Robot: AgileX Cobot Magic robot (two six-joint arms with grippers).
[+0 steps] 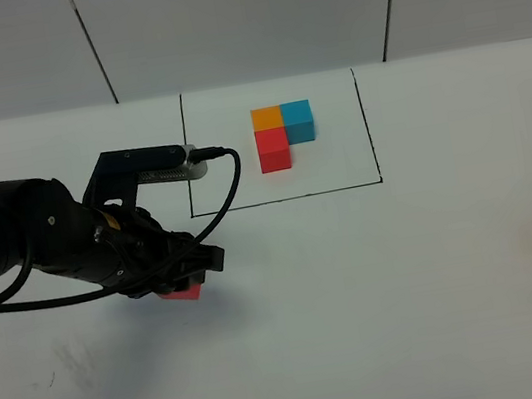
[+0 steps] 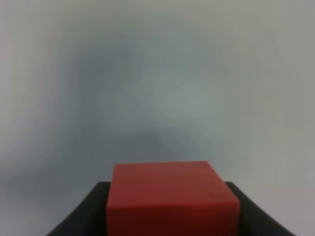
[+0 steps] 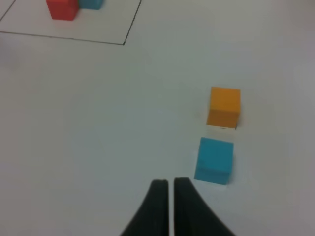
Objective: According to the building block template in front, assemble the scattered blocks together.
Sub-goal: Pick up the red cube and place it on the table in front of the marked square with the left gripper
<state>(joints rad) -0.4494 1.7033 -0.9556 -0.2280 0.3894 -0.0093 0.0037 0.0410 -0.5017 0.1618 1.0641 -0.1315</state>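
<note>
gripper holds red cube (seemingly aloft)

This looks like a robotics test lab. A bare white bench stands against plain white wall panels with dark seams. On its far side a black-line rectangle frames the building block template. A black, cabled robot arm reaches over the left.

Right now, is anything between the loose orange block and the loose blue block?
Nothing. Only a strip of bare table separates the loose orange block from the loose blue block; they do not touch. The right wrist view shows it.
</note>
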